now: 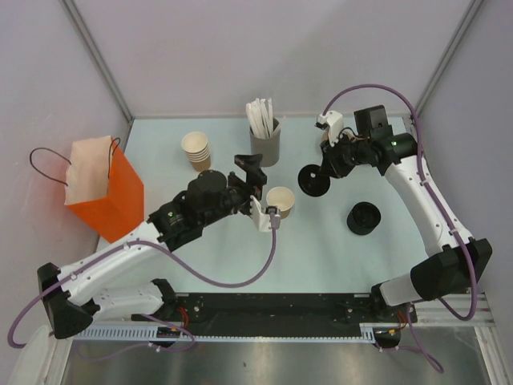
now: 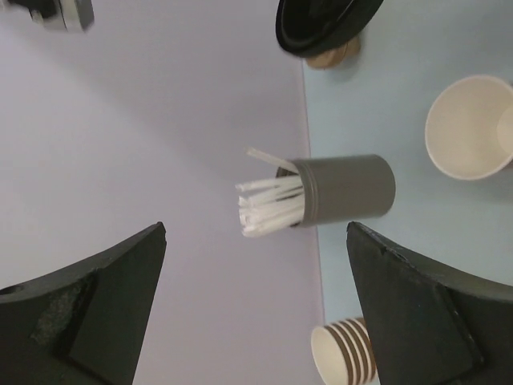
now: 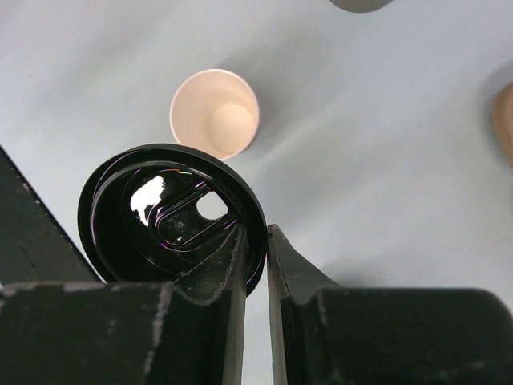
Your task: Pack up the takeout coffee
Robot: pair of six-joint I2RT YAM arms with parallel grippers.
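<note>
The takeout coffee cup (image 1: 280,199), small, tan with a pale rim, stands open and empty mid-table. It also shows in the left wrist view (image 2: 469,128) and the right wrist view (image 3: 215,114). My right gripper (image 1: 325,172) is shut on the rim of a black plastic lid (image 1: 314,180), held in the air just right of the cup. In the right wrist view the gripper (image 3: 256,228) pinches the lid's edge (image 3: 160,216), with the cup below and beyond it. My left gripper (image 1: 252,170) is open and empty just left of the cup; its jaws stand wide apart (image 2: 256,233).
A grey holder of white sticks (image 1: 264,140) stands at the back centre, a stack of nested brown cups (image 1: 196,151) to its left. An orange paper bag (image 1: 104,188) stands open at the left edge. More black lids (image 1: 363,217) lie at the right.
</note>
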